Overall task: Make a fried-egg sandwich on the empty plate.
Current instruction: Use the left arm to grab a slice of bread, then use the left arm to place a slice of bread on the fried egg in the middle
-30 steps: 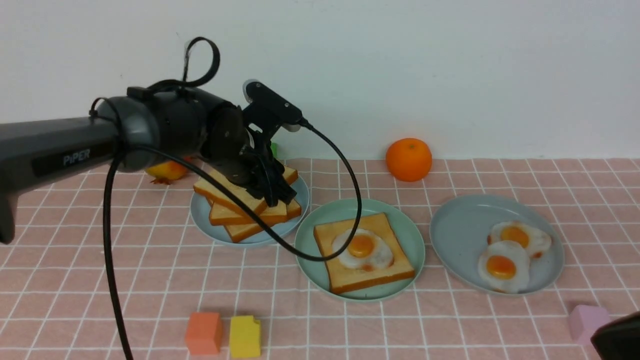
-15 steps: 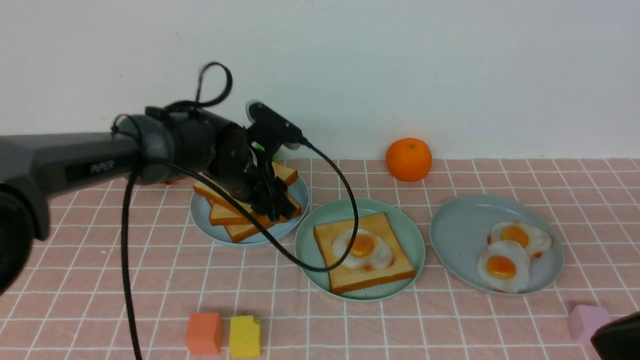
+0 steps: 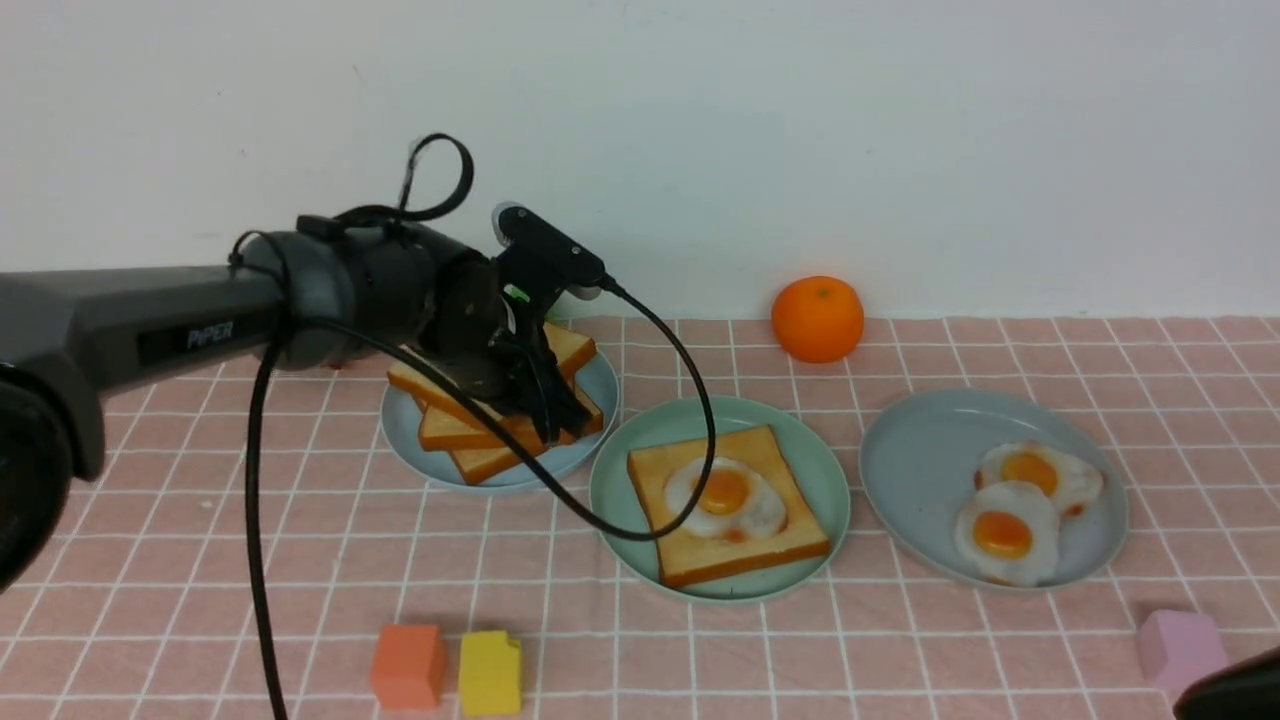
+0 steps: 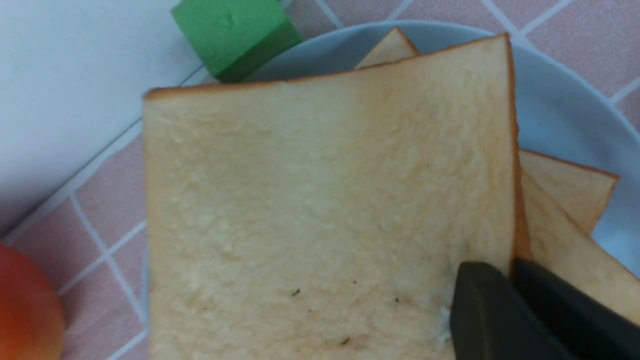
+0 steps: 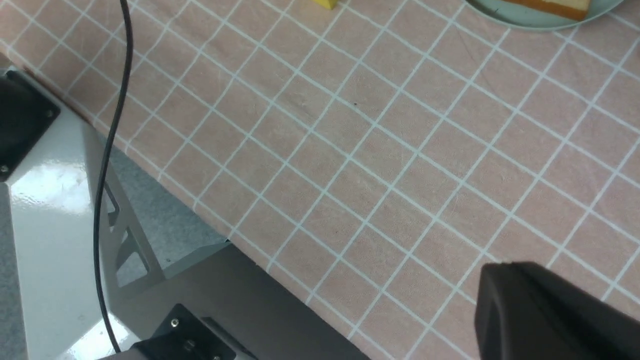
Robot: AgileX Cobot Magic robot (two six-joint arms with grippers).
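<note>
A toast slice (image 3: 760,520) with a fried egg (image 3: 722,495) on top lies on the mint-green plate (image 3: 620,470) at the centre. To its left, a pile of toast slices rests on a grey-blue plate (image 3: 400,440). My left gripper (image 3: 555,425) is shut on the near right edge of the pile's top slice (image 3: 430,385). In the left wrist view its fingers (image 4: 480,300) pinch that slice's (image 4: 325,200) crust. My right gripper (image 3: 1235,695) hovers high at the front right corner; in the right wrist view (image 5: 500,285) it is shut, empty, above bare cloth.
A grey-blue plate (image 3: 920,450) at the right holds two fried eggs (image 3: 1005,535). An orange (image 3: 817,318) stands by the back wall. Orange (image 3: 407,665), yellow (image 3: 490,672) and pink (image 3: 1180,645) blocks lie along the front. A green block (image 4: 235,30) sits behind the pile.
My left gripper has dropped onto the right edge of the toast pile. My right gripper has hardly moved in the front right corner.
</note>
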